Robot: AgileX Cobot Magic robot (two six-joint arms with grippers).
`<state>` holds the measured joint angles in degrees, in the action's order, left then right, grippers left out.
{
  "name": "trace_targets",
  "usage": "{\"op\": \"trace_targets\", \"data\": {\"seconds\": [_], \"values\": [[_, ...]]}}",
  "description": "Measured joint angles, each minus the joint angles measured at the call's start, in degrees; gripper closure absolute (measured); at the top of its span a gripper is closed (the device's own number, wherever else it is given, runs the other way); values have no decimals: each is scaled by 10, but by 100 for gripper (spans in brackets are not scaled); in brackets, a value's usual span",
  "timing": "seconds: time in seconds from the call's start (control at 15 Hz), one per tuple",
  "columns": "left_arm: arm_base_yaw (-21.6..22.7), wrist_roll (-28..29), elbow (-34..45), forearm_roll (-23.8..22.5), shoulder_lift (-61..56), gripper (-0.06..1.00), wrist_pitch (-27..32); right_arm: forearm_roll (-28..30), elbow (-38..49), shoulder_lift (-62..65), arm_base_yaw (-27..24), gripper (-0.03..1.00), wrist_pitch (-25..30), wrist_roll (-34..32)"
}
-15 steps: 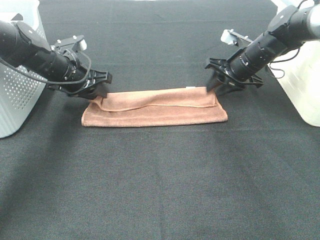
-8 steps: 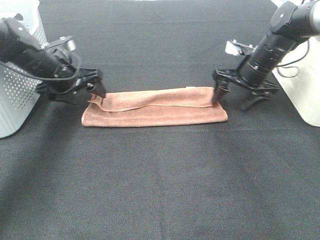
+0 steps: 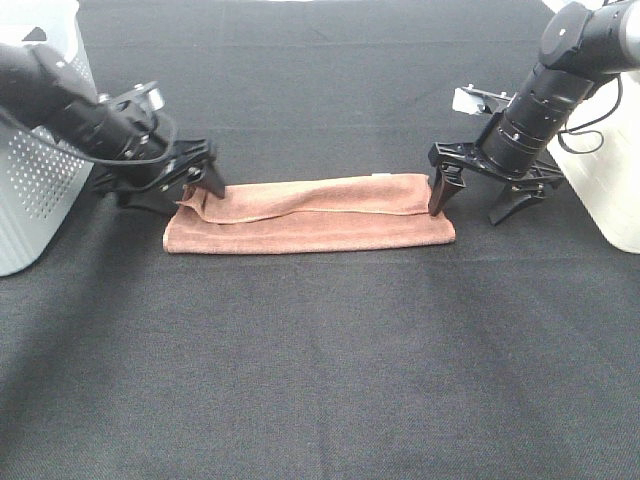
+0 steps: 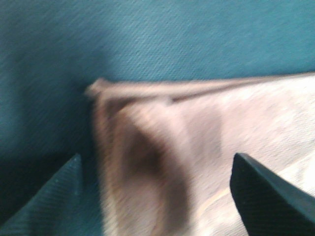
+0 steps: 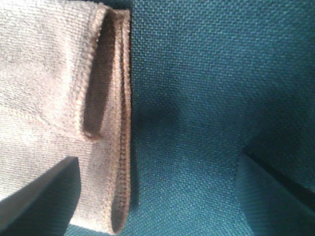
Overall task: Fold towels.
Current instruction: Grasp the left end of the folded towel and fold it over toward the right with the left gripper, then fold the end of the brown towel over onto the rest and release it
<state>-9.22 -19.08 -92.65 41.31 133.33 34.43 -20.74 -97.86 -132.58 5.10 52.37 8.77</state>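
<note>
- High view: the towel [image 3: 310, 215] lies in the middle of the frame on the black table [image 3: 320, 380]. It is folded into a long, flat strip that runs left to right.
- A tiny white tag [image 3: 380, 176] shows on the towel's far edge, right of the middle.
- The left end effector [image 3: 197, 188] is at the towel's left end. Its jaws are spread wide and hold nothing. The towel corner there is a bit rumpled.
- The right end effector [image 3: 475, 200] is at the towel's right end, with its jaws spread wide too. One finger [image 3: 440, 195] touches the far right corner of the towel. The other is off the towel, over the table.
- A white basket [image 3: 35, 170] with small holes is at the left edge of the frame. A white bin [image 3: 600, 190] is at the right edge.
- Left wrist view: it is blurry. The towel [image 4: 206, 147] lies between the two dark fingertips of the left end effector [image 4: 162, 196], which are far apart. One folded corner of the towel shows against the table [image 4: 147, 39].
- Right wrist view: the towel [image 5: 44, 98] shows its stitched, layered end. The right end effector [image 5: 157, 191] is spread wide. One finger [image 5: 39, 196] is over the towel and the other is over the bare table [image 5: 206, 73].
</note>
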Motion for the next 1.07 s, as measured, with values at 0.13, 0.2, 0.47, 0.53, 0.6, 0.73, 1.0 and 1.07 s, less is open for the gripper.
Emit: {"op": "trace_targets", "data": {"seconds": [0.13,0.2,0.47,0.53,0.6,0.73,1.0,1.07], "values": [[-7,9,-17,5,11,30,19,1,0,0,0,16,0,0],[-8,17,-20,5,14,43,32,1,0,0,0,16,0,0],[-8,32,-23,-7,21,90,46,1,0,0,0,16,0,0],[-8,34,-23,-16,17,90,48,1,0,0,0,16,0,0],[-8,37,-24,-32,10,90,49,3,0,0,0,16,0,0],[-8,75,-27,-98,-28,90,54,11,0,0,0,16,0,0],[-3,191,-75,-245,-76,90,133,12,0,1,0,16,0,0],[-3,207,-101,-260,-77,90,167,13,0,1,0,16,0,0]]}}
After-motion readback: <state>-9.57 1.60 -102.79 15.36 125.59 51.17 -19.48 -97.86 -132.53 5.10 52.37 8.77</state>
